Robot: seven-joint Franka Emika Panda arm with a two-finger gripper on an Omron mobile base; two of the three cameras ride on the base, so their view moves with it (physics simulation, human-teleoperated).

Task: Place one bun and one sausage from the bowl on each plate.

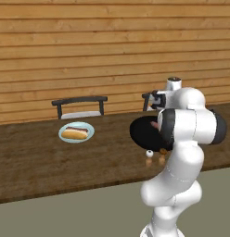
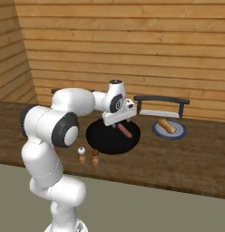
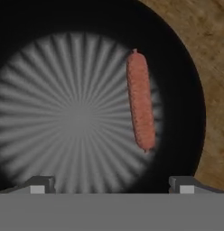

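The black bowl (image 2: 103, 138) sits on the wooden counter with one reddish sausage (image 2: 124, 130) lying in it. My gripper (image 2: 119, 119) hovers just over the bowl, open, with nothing between its fingers. The hand view looks straight down into the bowl (image 3: 188, 90), where the sausage (image 3: 141, 101) lies right of centre, ahead of the fingertips (image 3: 41, 184). To the bowl's right, the dark blue-grey plate (image 2: 180, 133) holds a bun (image 2: 166, 125). A pale blue-green plate (image 1: 63, 134) to the left of the bowl (image 1: 142, 134) carries a bun with a sausage (image 1: 75, 134).
Two small shakers (image 2: 81, 155) (image 2: 95, 157) stand on the counter (image 2: 187, 158) in front of the bowl. Behind the counter, two dark chairs (image 1: 79, 105) (image 2: 162, 105) stand before a wooden plank wall. My own arm hides part of the bowl in the left base view.
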